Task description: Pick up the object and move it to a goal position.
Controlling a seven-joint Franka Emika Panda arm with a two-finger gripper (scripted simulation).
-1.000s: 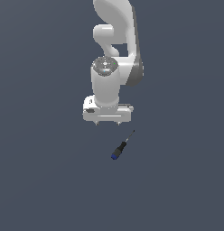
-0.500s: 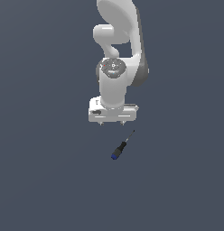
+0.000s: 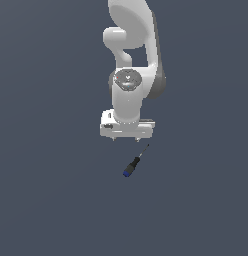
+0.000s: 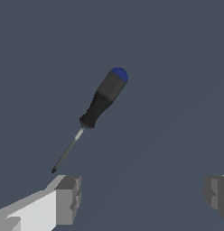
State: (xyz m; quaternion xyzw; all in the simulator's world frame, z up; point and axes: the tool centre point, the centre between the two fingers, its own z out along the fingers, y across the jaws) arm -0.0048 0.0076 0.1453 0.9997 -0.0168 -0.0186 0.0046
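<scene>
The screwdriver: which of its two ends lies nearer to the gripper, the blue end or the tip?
The thin dark tip of the screwdriver lies nearer the gripper; the blue handle end points away.

The screwdriver (image 3: 133,164) lay flat on the counter (image 3: 46,200), set on a slant: in the exterior view its tip pointed up toward that view's right, while its butt end sat lower and toward that view's left. The gripper (image 3: 126,140) hung over the counter just behind the tool's tip, apart from it and not touching it. The arm (image 3: 131,65) rose behind and above the gripper. In the wrist view the screwdriver (image 4: 93,114) lay wholly ahead of the gripper (image 4: 142,194), with its tip near one finger (image 4: 68,198) and its handle farther out; the other finger (image 4: 217,193) stood well apart, the jaws spread wide with nothing between them.
</scene>
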